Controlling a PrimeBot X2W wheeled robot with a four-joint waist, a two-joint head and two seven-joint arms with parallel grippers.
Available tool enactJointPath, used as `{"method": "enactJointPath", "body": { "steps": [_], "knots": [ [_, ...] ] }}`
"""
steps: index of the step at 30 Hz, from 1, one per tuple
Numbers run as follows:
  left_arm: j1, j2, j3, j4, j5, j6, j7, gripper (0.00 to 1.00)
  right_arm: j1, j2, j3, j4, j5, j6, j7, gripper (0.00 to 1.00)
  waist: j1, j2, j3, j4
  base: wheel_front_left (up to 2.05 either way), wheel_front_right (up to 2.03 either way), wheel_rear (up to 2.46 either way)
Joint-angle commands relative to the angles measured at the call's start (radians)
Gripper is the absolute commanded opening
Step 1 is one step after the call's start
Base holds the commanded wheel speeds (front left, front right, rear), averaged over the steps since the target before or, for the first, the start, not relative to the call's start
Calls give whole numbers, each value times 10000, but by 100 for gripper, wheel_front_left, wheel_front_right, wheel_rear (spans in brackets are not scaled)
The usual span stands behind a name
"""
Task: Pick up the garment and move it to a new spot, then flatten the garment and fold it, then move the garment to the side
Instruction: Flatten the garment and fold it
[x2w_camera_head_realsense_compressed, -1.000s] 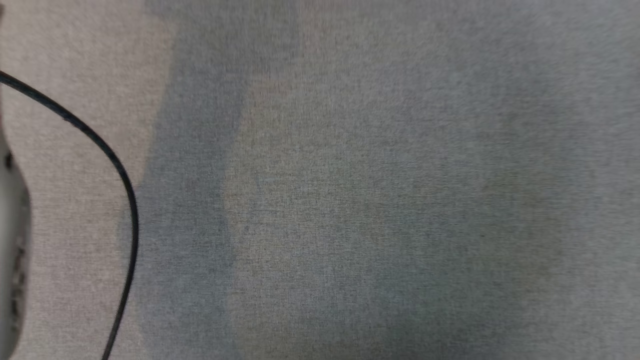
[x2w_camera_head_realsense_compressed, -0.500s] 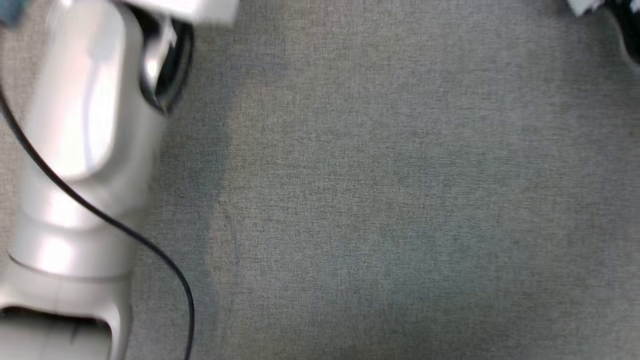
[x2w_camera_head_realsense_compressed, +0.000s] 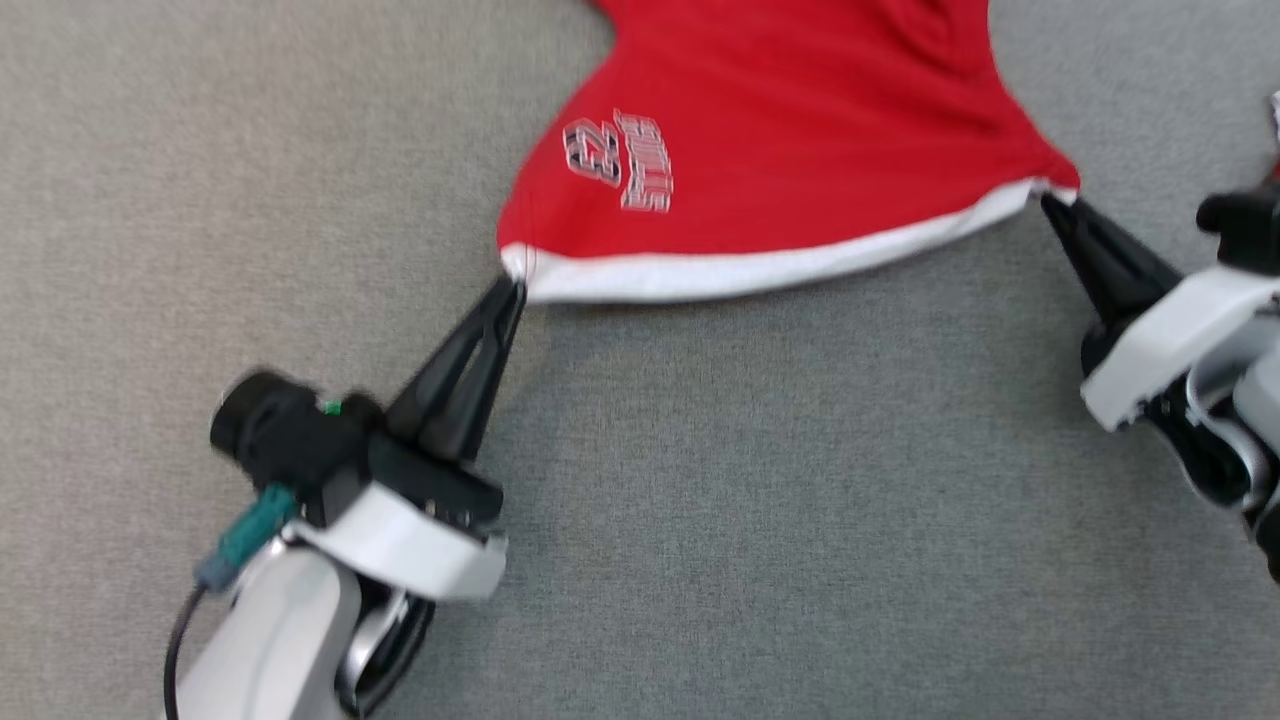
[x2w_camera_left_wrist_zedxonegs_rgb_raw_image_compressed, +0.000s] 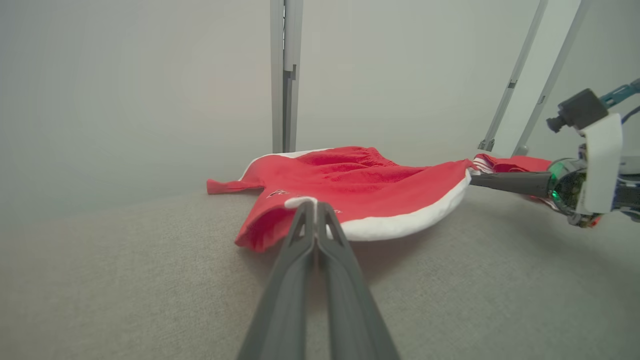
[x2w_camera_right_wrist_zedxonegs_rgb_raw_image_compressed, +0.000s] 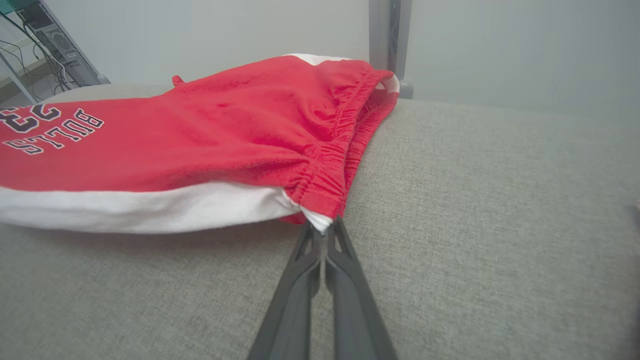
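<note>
Left gripper: Your left gripper (x2w_camera_head_realsense_compressed: 510, 290) has its two dark fingers pressed together on one corner of the garment (x2w_camera_head_realsense_compressed: 780, 130), right at one end of the white band (x2w_camera_head_realsense_compressed: 760, 272).
Right gripper: Your right gripper (x2w_camera_head_realsense_compressed: 1050, 203) is pinched closed as well. It has the opposite corner, where the white band meets the gathered elastic waistband (x2w_camera_right_wrist_zedxonegs_rgb_raw_image_compressed: 330, 150).
Garment: The red shorts spread out beyond both sets of fingertips, away from your wrists. The far part lies on the grey fabric surface (x2w_camera_head_realsense_compressed: 750, 500), and the near edge is held between your two grippers.
White band: It runs from one gripper's tips to the other's in a shallow sagging curve. There is a shadow on the surface beneath it.
Lettering: The lettering (x2w_camera_head_realsense_compressed: 620, 160) sits just past your left gripper's tips, much nearer to them than to your right gripper. In the right wrist view it reads BULLS 23, upside down.
Spacing: Your grippers are well apart, with only the band's length between them. Their fingers angle in towards each other across the garment.
Surface: The grey fabric lies under both grippers and the shorts.
Metal post: A metal post (x2w_camera_left_wrist_zedxonegs_rgb_raw_image_compressed: 284, 75) stands beyond the garment, almost straight ahead of your left gripper's fingers.
</note>
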Motion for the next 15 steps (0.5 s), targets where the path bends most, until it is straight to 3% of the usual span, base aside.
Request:
{"method": "enactJointPath", "body": {
  "steps": [1, 9, 15],
  "knots": [
    [634, 123, -36, -419, -144, 145, 94, 0, 633, -188, -156, -196, -97, -2, -49, 0, -1, 0, -864, -9, 0, 0, 0],
    [3103, 291, -434, -2267, -602, 798, 879, 0, 2962, -788, -800, -1017, -644, -2, -48, 0, -1, 0, -2022, 62, 0, 0, 0],
    [4728, 261, -753, -4143, -1754, 1178, 2078, 0, 4900, -1388, -1536, -1926, -628, -2, -50, 0, -1, 0, -2471, 66, 0, 0, 0]
  ]
}}
